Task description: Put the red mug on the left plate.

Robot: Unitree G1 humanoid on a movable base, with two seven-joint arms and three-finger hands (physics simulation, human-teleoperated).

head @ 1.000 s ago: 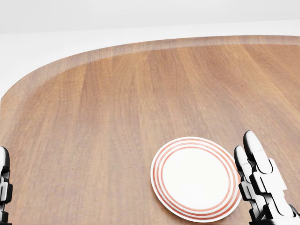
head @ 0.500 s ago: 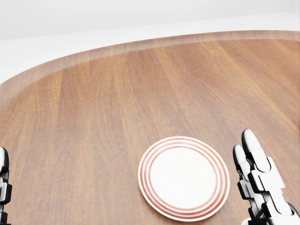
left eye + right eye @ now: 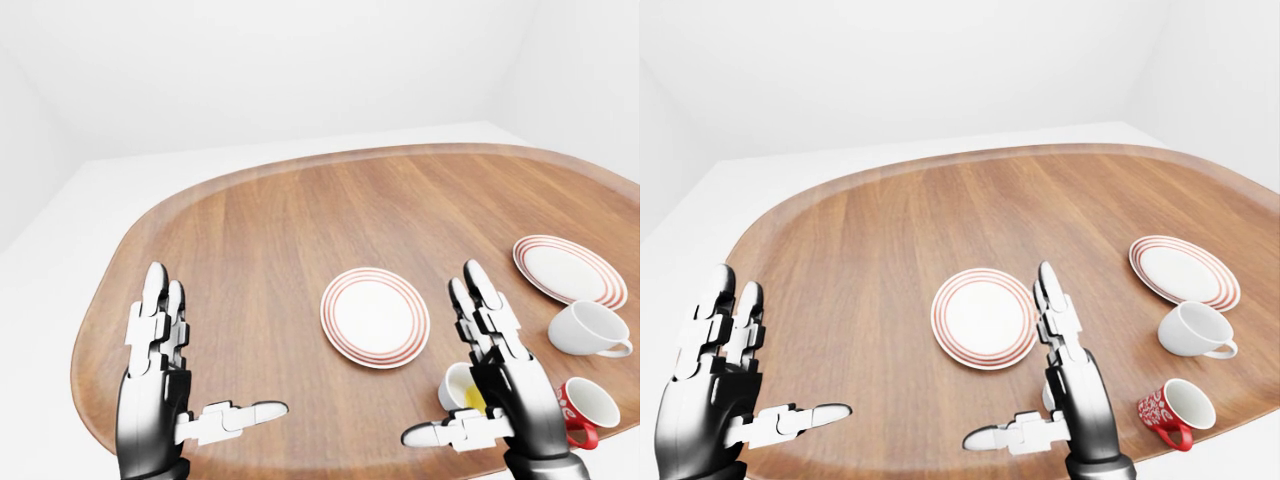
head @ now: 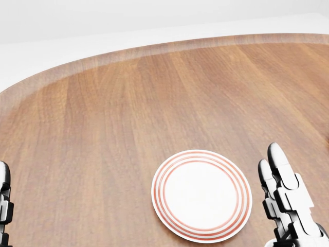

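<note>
Standing upright, right of the left plate (image 3: 983, 317), the red mug (image 3: 1174, 411) sat untouched; left hand (image 3: 163, 372) and right hand (image 3: 1070, 387) were spread, a yellowish cup (image 3: 462, 388), perhaps, behind the right.

wooden table (image 3: 260, 230), white mug (image 3: 1190, 330) upright, right plate (image 3: 1183, 271)

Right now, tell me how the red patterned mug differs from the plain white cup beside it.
The red patterned mug is red outside with white markings; the plain white cup is white all over. The mug lies nearer the table's lower right edge in the right-eye view, the cup above it, closer to the right-hand striped plate. Both stand upright, with handles, untouched.
</note>
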